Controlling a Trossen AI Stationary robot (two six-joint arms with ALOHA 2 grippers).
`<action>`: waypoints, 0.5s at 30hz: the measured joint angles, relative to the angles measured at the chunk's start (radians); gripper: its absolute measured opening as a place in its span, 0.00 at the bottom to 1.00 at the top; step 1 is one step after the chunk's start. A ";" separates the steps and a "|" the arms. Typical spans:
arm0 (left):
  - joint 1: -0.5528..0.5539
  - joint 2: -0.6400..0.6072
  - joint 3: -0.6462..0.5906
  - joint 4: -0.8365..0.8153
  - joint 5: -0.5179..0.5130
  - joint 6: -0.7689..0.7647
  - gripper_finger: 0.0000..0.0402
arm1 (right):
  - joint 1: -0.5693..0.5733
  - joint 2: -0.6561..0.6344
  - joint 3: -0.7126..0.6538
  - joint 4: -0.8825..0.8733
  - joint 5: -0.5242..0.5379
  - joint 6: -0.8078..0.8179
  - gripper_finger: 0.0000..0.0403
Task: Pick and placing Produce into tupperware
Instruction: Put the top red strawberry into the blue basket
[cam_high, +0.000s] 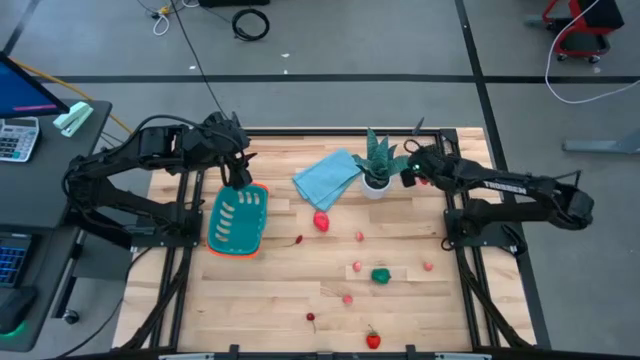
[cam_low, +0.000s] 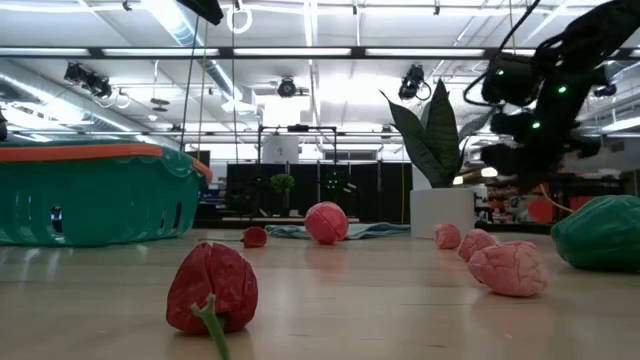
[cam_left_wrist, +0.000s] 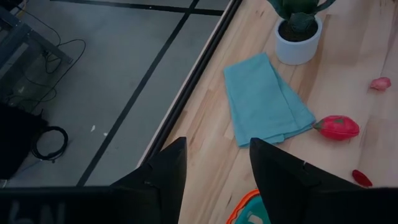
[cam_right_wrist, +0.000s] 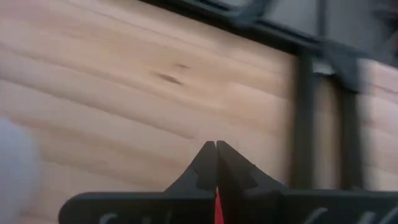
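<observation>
The teal tupperware (cam_high: 238, 220) with its orange rim lies at the table's left. My left gripper (cam_high: 238, 178) (cam_left_wrist: 217, 155) hangs open over its far edge, touching nothing. My right gripper (cam_high: 413, 172) (cam_right_wrist: 216, 144) is shut on a small red piece of produce beside the potted plant at the far right. Other produce lies loose on the wood: a red piece (cam_high: 322, 221) near the cloth, a green piece (cam_high: 381, 275), several small pink ones around it, and a red strawberry-like piece (cam_high: 373, 340) (cam_low: 212, 288) at the near edge. My right gripper pinches a small red piece between its two shut fingers. Only a thin red sliver (cam_right_wrist: 217, 208) shows in the seam between them, so which part it has is hidden by the fingers. In the high view red shows (cam_high: 424, 181) right at the gripper.
A spiky green plant in a white pot (cam_high: 377, 165) stands just left of my right gripper. A light blue folded cloth (cam_high: 327, 177) (cam_left_wrist: 264, 106) lies between the plant and the tupperware. Bare wood lies between the scattered pieces and the tupperware.
</observation>
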 joint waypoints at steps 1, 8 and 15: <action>0.000 0.000 0.000 0.000 0.000 -0.001 0.45 | 0.001 -0.027 0.005 -0.048 0.033 0.024 0.01; 0.000 0.000 0.000 0.000 0.000 -0.001 0.43 | 0.012 -0.199 0.077 -0.073 0.232 0.022 0.00; 0.000 0.000 0.000 0.000 0.000 0.000 0.43 | 0.045 -0.276 0.222 0.238 0.240 -0.180 0.00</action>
